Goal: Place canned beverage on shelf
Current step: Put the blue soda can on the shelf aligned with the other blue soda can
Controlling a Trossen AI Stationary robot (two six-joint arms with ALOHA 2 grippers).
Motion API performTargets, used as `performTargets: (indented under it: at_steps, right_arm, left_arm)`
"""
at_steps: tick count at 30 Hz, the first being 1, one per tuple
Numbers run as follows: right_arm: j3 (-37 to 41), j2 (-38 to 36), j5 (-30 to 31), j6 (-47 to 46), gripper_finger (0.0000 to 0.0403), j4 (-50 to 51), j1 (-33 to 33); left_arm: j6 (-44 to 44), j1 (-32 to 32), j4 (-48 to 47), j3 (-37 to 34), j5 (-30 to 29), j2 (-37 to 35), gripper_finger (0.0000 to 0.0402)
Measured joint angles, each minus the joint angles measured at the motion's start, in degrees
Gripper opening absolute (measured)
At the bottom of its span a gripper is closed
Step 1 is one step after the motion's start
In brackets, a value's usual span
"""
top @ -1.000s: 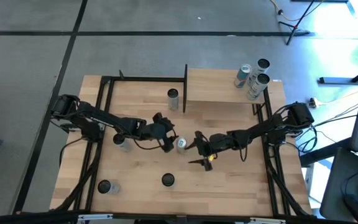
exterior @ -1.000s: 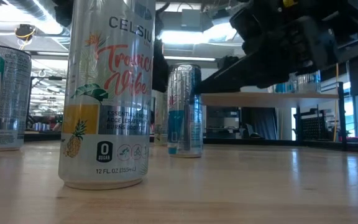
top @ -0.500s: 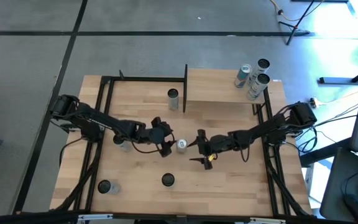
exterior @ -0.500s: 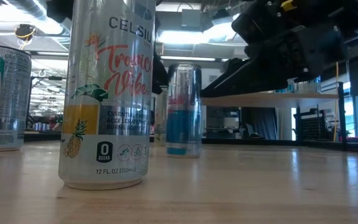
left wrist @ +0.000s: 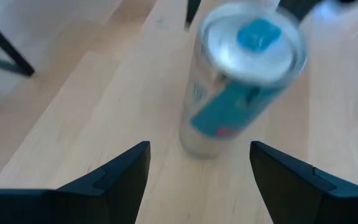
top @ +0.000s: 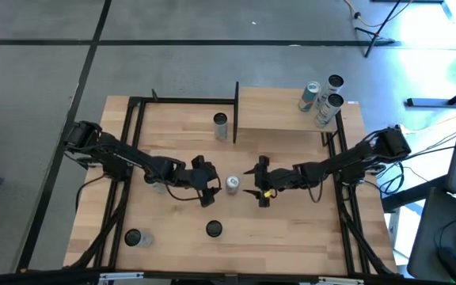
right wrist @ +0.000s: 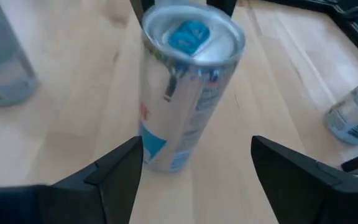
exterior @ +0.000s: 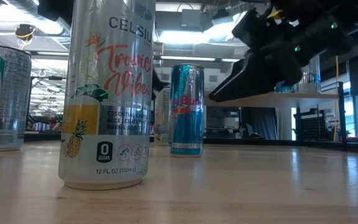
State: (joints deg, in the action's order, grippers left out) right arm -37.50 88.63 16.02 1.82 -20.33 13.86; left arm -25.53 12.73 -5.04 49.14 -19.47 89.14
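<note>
At the left, the left gripper (top: pixel 209 184) sits low over the table (top: pixel 291 237) with its fingers (left wrist: pixel 114 177) spread wide apart and grasping nothing. Just ahead of those fingertips, past the gap between them and touching neither, stands the can (top: pixel 232 184), upright on the bare wood near the middle of the table. It is blue and silver with a blue tab on its lid, as the left wrist view (left wrist: pixel 241 74) and the low view (exterior: pixel 186 109) both show.

On the far side of the can, the right gripper (top: pixel 260 183) faces it from the opposite direction. Its fingers (right wrist: pixel 110 174) are likewise parted and released, and the can (right wrist: pixel 182 87) stands just beyond their tips, free of both.

So the can lies between the two grippers, near each, held by neither.

Farther right and toward the back of the table is the shelf (top: pixel 279 111), a raised light-wood board well apart from the can. Three other cans (top: pixel 323 96) stand grouped at its right end.
</note>
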Motion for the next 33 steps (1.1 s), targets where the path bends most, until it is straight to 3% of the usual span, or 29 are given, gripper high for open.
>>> performTargets:
  at_steps: [4, 8, 17, 33]
  right_arm:
    - [0.0, -4.6, -2.2, -1.5, 0.0289, -1.4, 0.0]
    - [-0.1, -5.2, -2.5, -0.1, 0.0289, -9.6, 0.0]
    - [-0.1, 2.2, -4.2, -0.4, 0.0289, -20.9, -0.9]
    - [-4.5, 10.1, -1.1, -0.1, 0.0289, -18.1, -1.2]
  left_arm:
    - [0.1, 0.5, -2.2, 0.0, -0.5, 0.0, 0.0270]
    - [0.4, 1.1, -0.2, -1.7, -1.5, -0.1, 0.0270]
    - [0.6, 1.7, 6.1, -6.5, -3.4, -0.1, 0.0270]
    - [1.7, 1.7, 6.8, -6.4, -3.4, -0.1, 0.0270]
